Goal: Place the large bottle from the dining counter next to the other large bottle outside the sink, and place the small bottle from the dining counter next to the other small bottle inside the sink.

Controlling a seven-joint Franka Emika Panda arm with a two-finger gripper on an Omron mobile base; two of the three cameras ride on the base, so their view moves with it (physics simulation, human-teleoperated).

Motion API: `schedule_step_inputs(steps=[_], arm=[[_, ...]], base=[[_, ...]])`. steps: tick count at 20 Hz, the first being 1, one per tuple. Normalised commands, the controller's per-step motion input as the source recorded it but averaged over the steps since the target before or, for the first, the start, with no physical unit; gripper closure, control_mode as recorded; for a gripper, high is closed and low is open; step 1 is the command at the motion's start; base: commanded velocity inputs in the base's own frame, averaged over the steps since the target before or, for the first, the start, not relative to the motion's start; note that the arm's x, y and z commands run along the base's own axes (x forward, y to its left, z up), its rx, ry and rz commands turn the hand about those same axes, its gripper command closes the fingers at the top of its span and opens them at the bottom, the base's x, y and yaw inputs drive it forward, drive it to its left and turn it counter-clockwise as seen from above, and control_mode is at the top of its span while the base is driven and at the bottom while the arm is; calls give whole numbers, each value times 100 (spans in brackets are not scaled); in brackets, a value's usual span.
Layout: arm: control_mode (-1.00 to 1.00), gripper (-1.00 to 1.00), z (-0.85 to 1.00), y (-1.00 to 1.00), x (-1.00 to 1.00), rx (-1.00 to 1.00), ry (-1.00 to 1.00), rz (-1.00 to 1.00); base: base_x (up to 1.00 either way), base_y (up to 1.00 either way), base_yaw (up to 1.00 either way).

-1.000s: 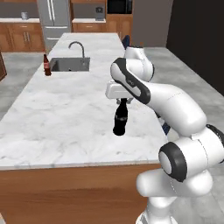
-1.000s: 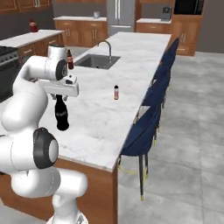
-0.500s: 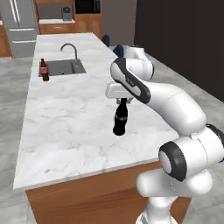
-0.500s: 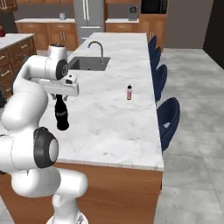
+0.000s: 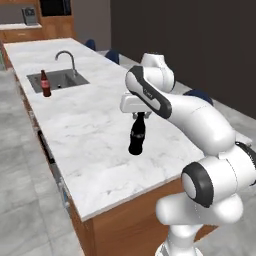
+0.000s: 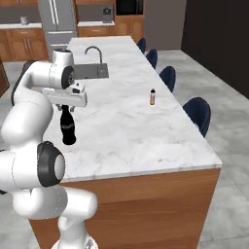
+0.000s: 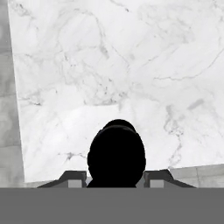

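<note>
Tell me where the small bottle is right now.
The small bottle stands upright on the dining counter in the right base view, near the stool-side edge, well apart from the sink.

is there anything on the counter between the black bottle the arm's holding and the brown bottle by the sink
Nothing visible. The gripper holds the large bottle, and only bare marble lies between it and the other large bottle beside the sink. The small bottle stands off that path.

At the left of the right base view, the gripper hides the large bottle's cap and neck top.
</note>
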Motion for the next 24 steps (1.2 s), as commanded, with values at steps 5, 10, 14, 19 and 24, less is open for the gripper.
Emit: schedule_step_inputs(steps=[5,10,14,19,24], arm=[[100,100,0,0,0,0,0,0],[100,100,0,0,0,0,0,0],[100,100,0,0,0,0,0,0],[100,100,0,0,0,0,0,0],[100,100,0,0,0,0,0,0]], base=[[0,100,-46],[10,100,-54],[44,95,-68],[-9,100,-54],[-49,100,-44]])
